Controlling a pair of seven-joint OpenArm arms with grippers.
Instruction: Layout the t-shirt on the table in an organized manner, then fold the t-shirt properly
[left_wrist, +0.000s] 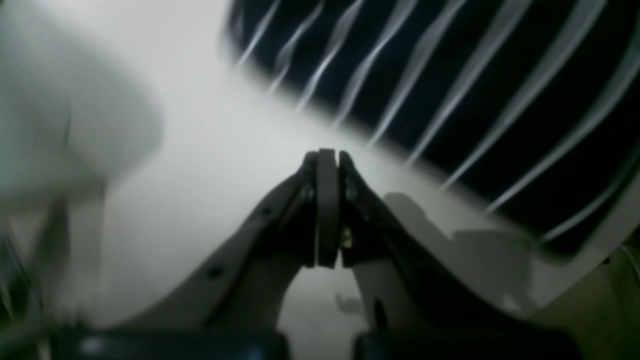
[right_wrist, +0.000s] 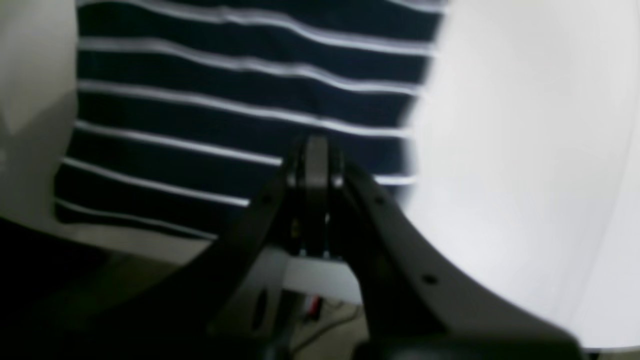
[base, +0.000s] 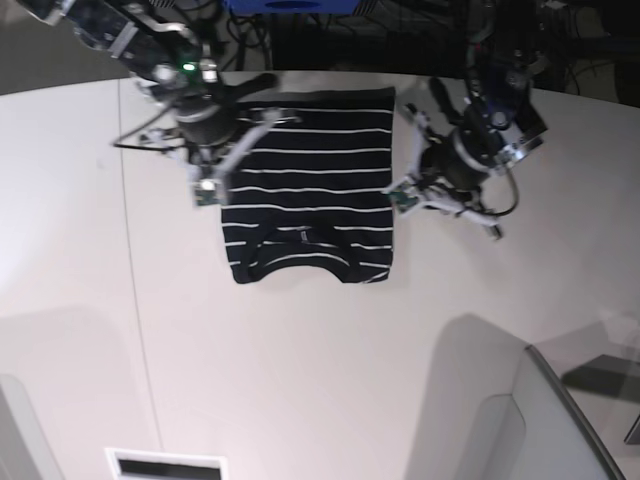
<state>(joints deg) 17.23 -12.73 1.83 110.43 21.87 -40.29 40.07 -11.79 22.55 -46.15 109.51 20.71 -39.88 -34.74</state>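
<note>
The dark, white-striped t-shirt lies flat on the white table as a compact rectangle, neckline toward the near side. Both arms reach in from the far edge, one on each side of the cloth. My right gripper hovers by the shirt's left edge, and the right wrist view shows this gripper shut and empty above the stripes. My left gripper hangs just off the shirt's right edge. From the left wrist, that gripper is shut and empty over bare table, with the shirt beside it.
A thin dark seam runs across the table on the left. Cables and a blue box crowd the far edge. A grey panel rises at the near right, and a slotted plate sits at the near left.
</note>
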